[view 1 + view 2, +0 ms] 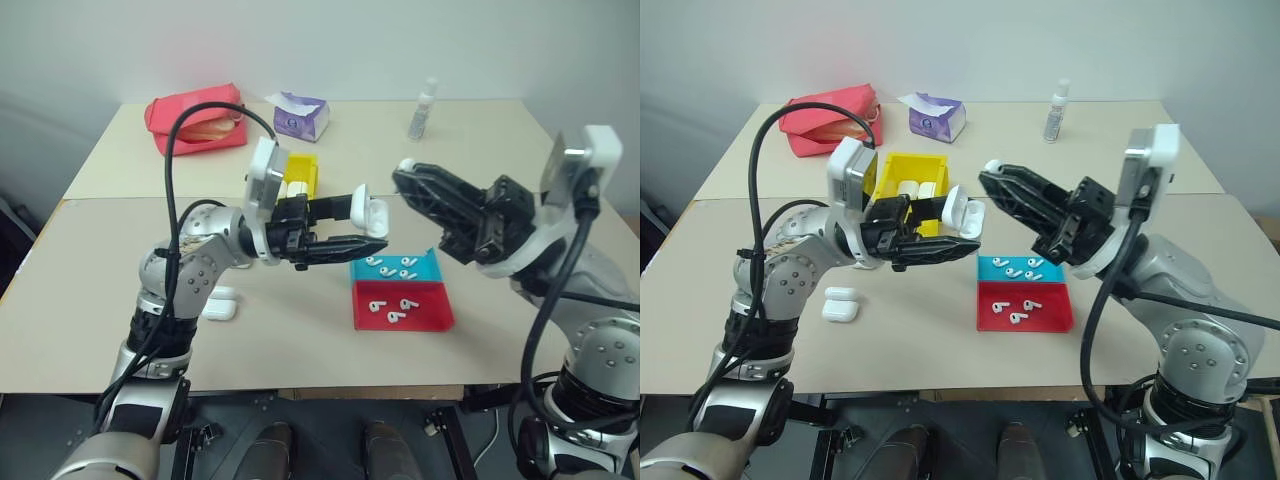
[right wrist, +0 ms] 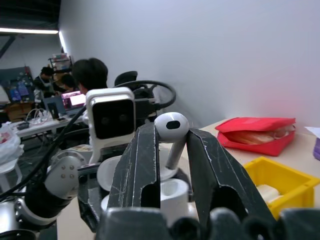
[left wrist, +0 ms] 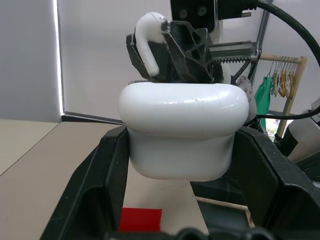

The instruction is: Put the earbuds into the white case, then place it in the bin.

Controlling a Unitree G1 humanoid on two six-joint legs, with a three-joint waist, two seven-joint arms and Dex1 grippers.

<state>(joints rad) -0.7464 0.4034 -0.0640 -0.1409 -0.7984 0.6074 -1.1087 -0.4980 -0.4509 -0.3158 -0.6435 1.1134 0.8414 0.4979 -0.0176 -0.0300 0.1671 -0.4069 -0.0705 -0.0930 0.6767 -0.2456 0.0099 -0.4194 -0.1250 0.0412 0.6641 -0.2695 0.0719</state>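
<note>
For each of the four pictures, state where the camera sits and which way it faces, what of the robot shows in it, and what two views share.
Left and right eye views: on the head, looking forward and down at the table; both arms show.
Left wrist view: looks along the left gripper, shut on the white case.
Right wrist view: looks along the right gripper, shut on an earbud.
Shared: both wrist views show case and earbud.

Beige tables [image 1: 90, 300] stand against a plain white wall [image 1: 330, 45]; people sit at desks behind.
</note>
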